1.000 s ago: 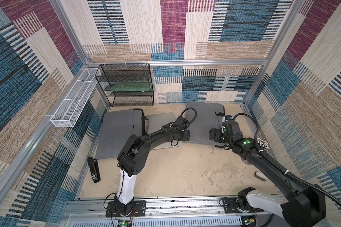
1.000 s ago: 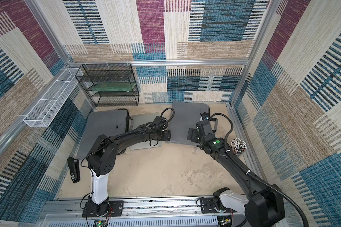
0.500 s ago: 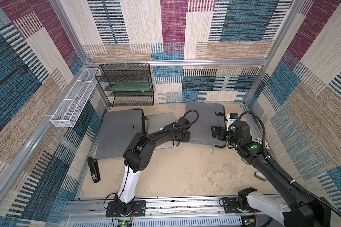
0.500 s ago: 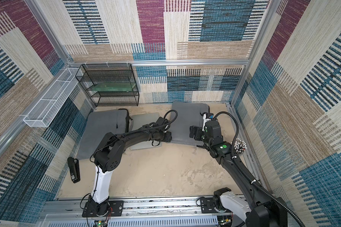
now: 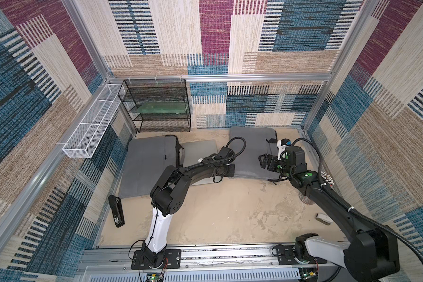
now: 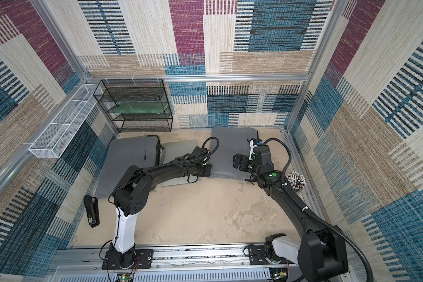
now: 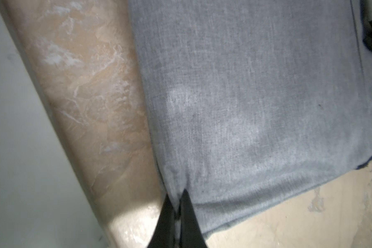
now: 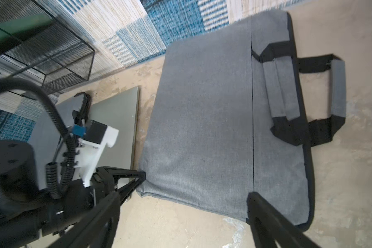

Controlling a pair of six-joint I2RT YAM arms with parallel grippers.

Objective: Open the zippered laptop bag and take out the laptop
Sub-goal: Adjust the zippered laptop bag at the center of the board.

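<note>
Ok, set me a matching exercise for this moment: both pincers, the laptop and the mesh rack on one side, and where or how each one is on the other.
Things:
1. left pincer
2. right pincer
3. laptop
4. black mesh rack

Places or states:
A. open, over the grey bag
B. by the back wall
C. lying flat between that bag and a second grey bag
D. shut on the grey bag's edge

Pairs: 1-D, 2-A, 3-C, 4-B
</note>
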